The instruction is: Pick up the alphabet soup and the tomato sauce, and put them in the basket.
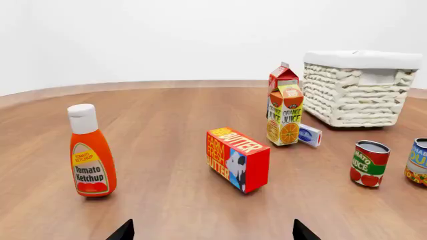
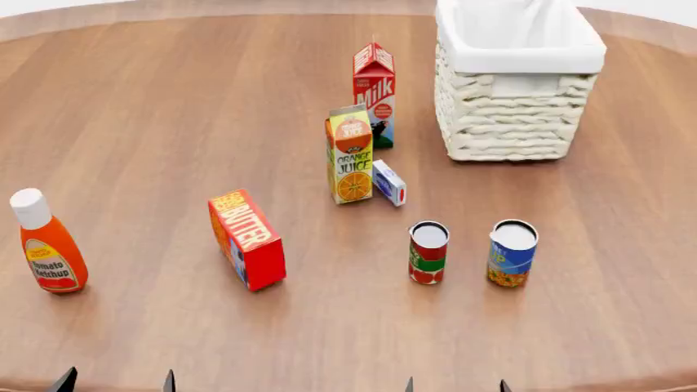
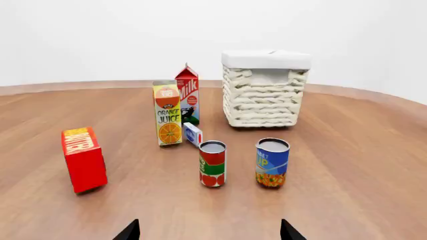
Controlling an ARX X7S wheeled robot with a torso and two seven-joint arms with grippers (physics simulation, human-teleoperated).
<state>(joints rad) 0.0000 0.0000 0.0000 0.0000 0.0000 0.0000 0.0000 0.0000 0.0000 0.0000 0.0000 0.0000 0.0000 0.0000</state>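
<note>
Wooden round table (image 2: 163, 98), plain white wall (image 3: 100, 35), both end effectors spread wide, holding nothing

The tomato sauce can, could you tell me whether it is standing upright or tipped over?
Upright. The tomato sauce stands on its base on the table, pale lid facing up, beside the alphabet soup.

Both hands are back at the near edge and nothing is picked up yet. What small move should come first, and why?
Probably reach the right hand forward toward the blue-labelled alphabet soup can. Both hands look open and empty, and that can stands upright on the right side, apart from the red-and-green tomato sauce can, with a clear path on to the cream woven wicker basket.
</note>
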